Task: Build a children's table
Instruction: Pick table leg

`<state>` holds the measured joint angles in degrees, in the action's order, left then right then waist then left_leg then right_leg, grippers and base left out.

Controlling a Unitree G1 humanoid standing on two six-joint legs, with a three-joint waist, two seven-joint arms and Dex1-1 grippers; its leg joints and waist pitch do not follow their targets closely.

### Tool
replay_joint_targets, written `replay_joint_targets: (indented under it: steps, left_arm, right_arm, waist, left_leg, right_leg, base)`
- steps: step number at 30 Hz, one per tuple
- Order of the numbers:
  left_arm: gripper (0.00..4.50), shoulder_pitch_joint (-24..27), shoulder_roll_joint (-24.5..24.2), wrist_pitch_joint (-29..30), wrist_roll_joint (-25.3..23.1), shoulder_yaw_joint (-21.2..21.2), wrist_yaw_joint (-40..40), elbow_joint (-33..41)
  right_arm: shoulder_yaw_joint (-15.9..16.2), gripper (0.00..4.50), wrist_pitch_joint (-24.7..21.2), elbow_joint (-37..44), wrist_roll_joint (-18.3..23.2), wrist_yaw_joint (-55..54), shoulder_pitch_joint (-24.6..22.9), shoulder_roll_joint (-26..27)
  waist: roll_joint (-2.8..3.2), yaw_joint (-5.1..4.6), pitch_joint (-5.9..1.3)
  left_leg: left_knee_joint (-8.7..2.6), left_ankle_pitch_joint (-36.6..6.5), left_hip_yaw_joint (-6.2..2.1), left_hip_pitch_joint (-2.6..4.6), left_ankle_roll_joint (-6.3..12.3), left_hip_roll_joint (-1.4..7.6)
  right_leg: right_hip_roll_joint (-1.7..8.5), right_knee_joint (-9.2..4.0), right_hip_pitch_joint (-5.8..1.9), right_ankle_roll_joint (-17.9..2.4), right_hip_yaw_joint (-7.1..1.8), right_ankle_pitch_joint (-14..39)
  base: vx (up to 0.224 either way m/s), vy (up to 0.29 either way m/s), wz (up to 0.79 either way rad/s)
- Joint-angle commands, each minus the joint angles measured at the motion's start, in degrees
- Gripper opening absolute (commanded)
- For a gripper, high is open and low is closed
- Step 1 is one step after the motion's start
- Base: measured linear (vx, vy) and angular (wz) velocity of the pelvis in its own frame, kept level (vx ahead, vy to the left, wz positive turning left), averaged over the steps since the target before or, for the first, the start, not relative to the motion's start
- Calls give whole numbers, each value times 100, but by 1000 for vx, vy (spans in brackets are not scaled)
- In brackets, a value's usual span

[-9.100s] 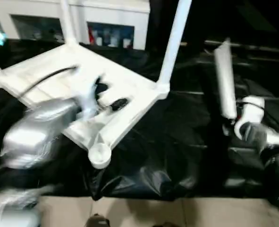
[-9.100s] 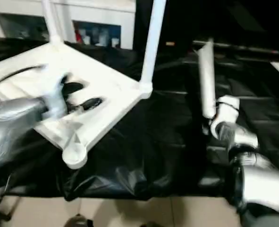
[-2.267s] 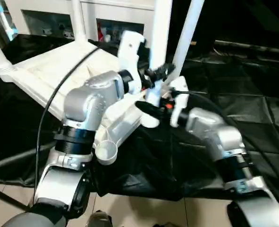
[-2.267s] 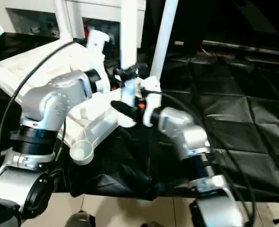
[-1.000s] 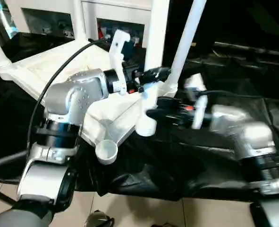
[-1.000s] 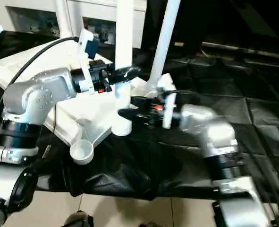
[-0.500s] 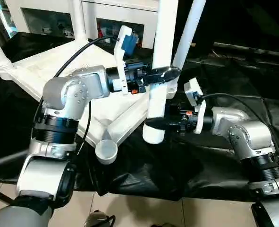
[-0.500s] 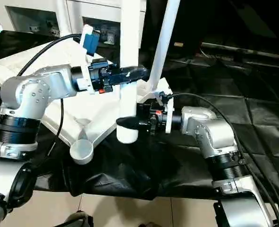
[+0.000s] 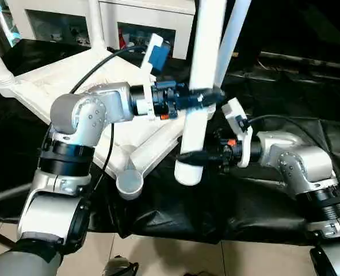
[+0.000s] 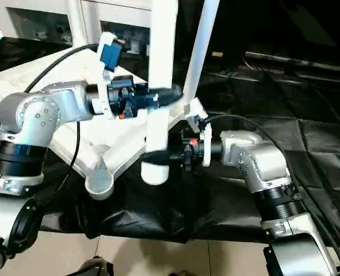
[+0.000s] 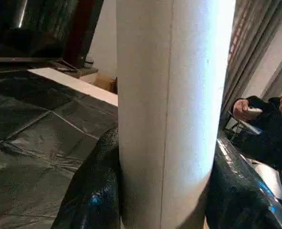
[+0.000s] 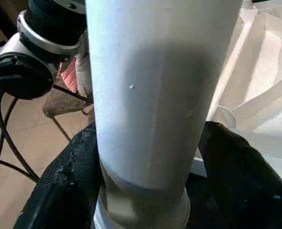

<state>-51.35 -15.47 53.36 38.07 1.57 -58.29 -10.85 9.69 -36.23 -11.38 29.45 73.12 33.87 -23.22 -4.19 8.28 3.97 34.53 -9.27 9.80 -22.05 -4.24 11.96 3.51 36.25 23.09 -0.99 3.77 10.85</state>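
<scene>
The children's table top (image 9: pixel 60 86) lies upside down on the left, with three white legs (image 9: pixel 232 34) standing up from its corner sockets. Its near corner socket (image 9: pixel 129 184) holds nothing. A fourth white leg (image 9: pixel 201 69) hangs almost upright just right of the top, wide end down, above the black cloth. My left gripper (image 9: pixel 207 96) is shut on this leg at mid-height; in the left wrist view the black fingers (image 11: pixel 90 195) press both its sides. My right gripper (image 9: pixel 195 156) is not yet shut on the leg near its lower end, with the fingers (image 12: pixel 236 176) around the tube.
The black-draped work table (image 9: pixel 285 98) stretches to the right. A white cabinet (image 9: pixel 129 11) stands behind. Tiled floor (image 9: pixel 175 259) runs along the near edge. A person's hands (image 11: pixel 248 110) show in the left wrist view beyond the leg.
The held leg has shifted left, toward the table top's edge, and tilted slightly. My right gripper was already at its lower end and has yet to close on it.
</scene>
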Motion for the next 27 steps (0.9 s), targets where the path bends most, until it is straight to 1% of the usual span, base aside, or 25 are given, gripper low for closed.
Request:
replay_joint_targets:
  steps: [1,2,5,8,9,10,14,18,20,21,22,23,24,25,26,27]
  left_arm:
    - [182,-11,53,101,166,135,-164,191]
    - [182,-18,57,114,177,132,-181,199]
    - [182,-32,62,138,216,110,-182,223]
    - [182,-37,77,138,233,91,-176,225]
    - [182,-40,84,145,250,77,-174,231]
    - [182,-43,90,151,260,69,-176,236]
    - [182,-43,94,156,268,61,-188,234]
    - [182,-32,90,141,250,80,-186,246]
    - [182,-26,88,130,246,85,-182,250]
    - [217,-19,94,90,215,78,-136,247]
    - [238,-19,94,90,215,78,-136,247]
    - [252,-35,131,85,233,0,-59,190]
    - [252,-35,131,85,233,0,-59,190]
    - [273,-46,198,80,331,-195,39,117]
    - [273,-46,198,80,331,-195,39,117]
    - [289,-34,247,18,356,-295,119,103]
  right_arm:
    - [-26,276,-66,36,-5,-14,24,-134]
    - [-21,273,-90,33,-3,17,26,-144]
    - [-16,244,-162,6,24,88,23,-168]
    - [-15,237,-189,-6,31,118,17,-172]
    - [-15,225,-225,-10,56,135,11,-167]
    - [-19,201,-237,-19,72,135,7,-160]
    - [-51,194,-233,-55,87,121,9,-136]
    - [-88,191,-218,-68,84,106,-7,-117]
    - [-93,191,-216,-68,84,101,-11,-112]
    - [-104,191,-208,-69,83,78,-16,-101]
    - [-104,191,-208,-69,83,78,-16,-101]
    - [-128,191,-200,-69,95,46,-23,-76]
    - [-128,191,-200,-69,95,46,-23,-76]
    - [-174,191,-189,-39,136,-26,-51,-26]
    - [-174,191,-189,-39,136,-26,-51,-26]
    - [-208,191,-189,-19,170,-64,-68,6]
  waist:
    - [-22,0,-476]
    - [-21,0,-474]
    - [-21,3,-475]
    - [-25,5,-480]
    - [-22,5,-480]
    - [-24,5,-477]
    - [-13,8,-479]
    - [-17,7,-483]
    - [-8,8,-485]
    - [-12,7,-485]
    - [-12,9,-486]
    - [-13,9,-482]
    - [-13,9,-482]
    - [-14,8,-482]
    - [-12,14,-486]
    - [-16,9,-486]
  left_leg:
    - [-339,-516,9,108,3,119]
    - [-341,-527,8,106,5,118]
    - [-340,-523,8,106,2,117]
    - [-335,-504,8,105,8,118]
    - [-336,-489,6,101,11,117]
    - [-336,-496,8,104,14,115]
    - [-338,-518,5,103,-9,118]
    - [-336,-501,3,106,-16,117]
    - [-335,-491,4,106,-11,117]
    - [-333,-489,4,104,-6,115]
    - [-334,-487,5,105,-4,116]
    - [-334,-496,6,107,-7,115]
    - [-334,-496,6,107,-7,115]
    - [-333,-493,9,105,-14,116]
    - [-329,-494,7,105,-18,114]
    - [-330,-511,8,105,-10,117]
  right_leg:
    - [440,-348,-346,-1153,-253,534]
    - [438,-350,-347,-1150,-251,539]
    - [441,-352,-347,-1144,-253,557]
    - [441,-344,-350,-1162,-252,503]
    - [438,-343,-351,-1162,-250,484]
    - [440,-348,-349,-1163,-251,500]
    - [442,-351,-350,-1151,-250,537]
    - [436,-342,-351,-1165,-248,482]
    - [437,-339,-350,-1180,-248,436]
    - [436,-339,-354,-1188,-249,423]
    - [438,-337,-355,-1192,-249,415]
    - [438,-342,-351,-1196,-248,435]
    - [438,-342,-351,-1196,-248,435]
    - [442,-339,-351,-1206,-251,439]
    - [444,-337,-352,-1214,-249,430]
    - [442,-337,-355,-1221,-249,420]
  base:
    - [0,0,0]
    - [0,0,0]
    - [0,0,0]
    - [0,0,0]
    - [0,0,0]
    - [0,0,0]
    - [0,0,0]
    - [0,0,0]
    - [0,0,0]
    - [0,0,0]
    - [0,0,0]
    - [0,0,0]
    - [0,0,0]
    - [0,0,0]
    - [0,0,0]
    - [0,0,0]
